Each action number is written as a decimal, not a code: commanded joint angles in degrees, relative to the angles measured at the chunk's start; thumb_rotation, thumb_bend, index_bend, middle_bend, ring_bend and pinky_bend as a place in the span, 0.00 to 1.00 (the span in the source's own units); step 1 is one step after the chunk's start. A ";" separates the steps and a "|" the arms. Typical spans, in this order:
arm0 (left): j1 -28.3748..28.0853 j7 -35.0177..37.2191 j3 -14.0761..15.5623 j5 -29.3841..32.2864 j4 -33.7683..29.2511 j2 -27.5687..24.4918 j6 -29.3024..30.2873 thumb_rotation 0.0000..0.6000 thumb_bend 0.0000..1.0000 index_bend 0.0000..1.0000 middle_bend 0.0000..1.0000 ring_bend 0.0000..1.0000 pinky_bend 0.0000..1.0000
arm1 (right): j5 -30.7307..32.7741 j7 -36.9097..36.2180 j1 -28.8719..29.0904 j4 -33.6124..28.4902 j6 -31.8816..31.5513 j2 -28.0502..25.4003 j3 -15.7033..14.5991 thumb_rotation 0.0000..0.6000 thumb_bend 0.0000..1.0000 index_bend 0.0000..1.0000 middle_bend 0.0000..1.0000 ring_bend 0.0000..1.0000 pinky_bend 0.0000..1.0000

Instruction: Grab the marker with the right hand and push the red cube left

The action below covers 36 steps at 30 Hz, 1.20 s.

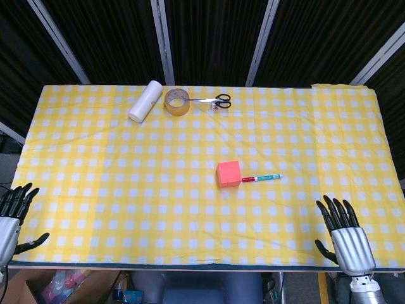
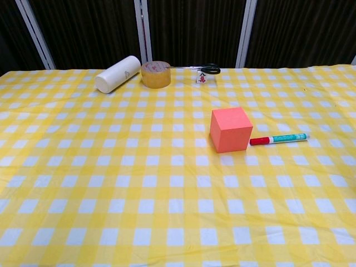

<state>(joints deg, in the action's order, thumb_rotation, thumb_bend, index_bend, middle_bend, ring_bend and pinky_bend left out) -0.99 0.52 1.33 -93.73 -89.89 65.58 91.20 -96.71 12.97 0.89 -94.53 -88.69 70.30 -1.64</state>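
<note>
The red cube [image 1: 229, 174] [image 2: 231, 129] sits on the yellow checked tablecloth, a little right of centre. Just to its right lies the marker [image 1: 261, 178] [image 2: 278, 139], flat, with its red cap nearly touching the cube and its teal-and-white body pointing right. My right hand [image 1: 347, 240] hovers at the near right table edge, fingers spread and holding nothing, well short of the marker. At the near left edge my left hand [image 1: 12, 215] is also spread and empty. Neither hand shows in the chest view.
Along the far edge lie a white roll [image 1: 145, 101] [image 2: 117, 73], a tape ring [image 1: 177, 102] [image 2: 155, 74], scissors [image 1: 215, 101] [image 2: 207, 69] and a small white tile [image 2: 202, 77]. The table's front edge [image 1: 190, 266] runs between my hands.
</note>
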 commanded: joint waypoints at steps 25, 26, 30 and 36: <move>-0.22 -0.13 0.19 -0.36 -0.81 -0.22 -0.29 1.00 0.00 0.00 0.00 0.00 0.00 | 1.41 0.58 2.74 -6.32 4.17 -0.12 1.41 1.00 0.30 0.10 0.00 0.00 0.00; -0.24 -0.04 0.21 -0.45 -0.81 -0.24 -0.27 1.00 0.00 0.00 0.00 0.00 0.00 | 1.83 1.42 3.43 -7.10 5.04 0.02 1.98 1.00 0.30 0.13 0.00 0.00 0.00; -0.31 0.48 0.24 -0.46 -0.75 -0.45 -0.38 1.00 0.00 0.00 0.00 0.00 0.00 | 5.36 6.69 7.08 -10.19 9.73 1.77 5.37 1.00 0.30 0.22 0.03 0.00 0.00; -0.54 1.05 0.35 -0.10 -0.78 -1.09 -1.14 1.00 0.00 0.00 0.00 0.00 0.00 | 14.78 16.80 13.91 -12.26 17.47 8.11 11.30 1.00 0.30 0.27 0.06 0.00 0.00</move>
<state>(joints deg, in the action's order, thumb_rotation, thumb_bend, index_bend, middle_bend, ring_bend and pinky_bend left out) -1.51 1.57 1.67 -93.84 -90.68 64.51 90.08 -86.13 25.43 11.36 -105.79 -74.72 75.00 6.63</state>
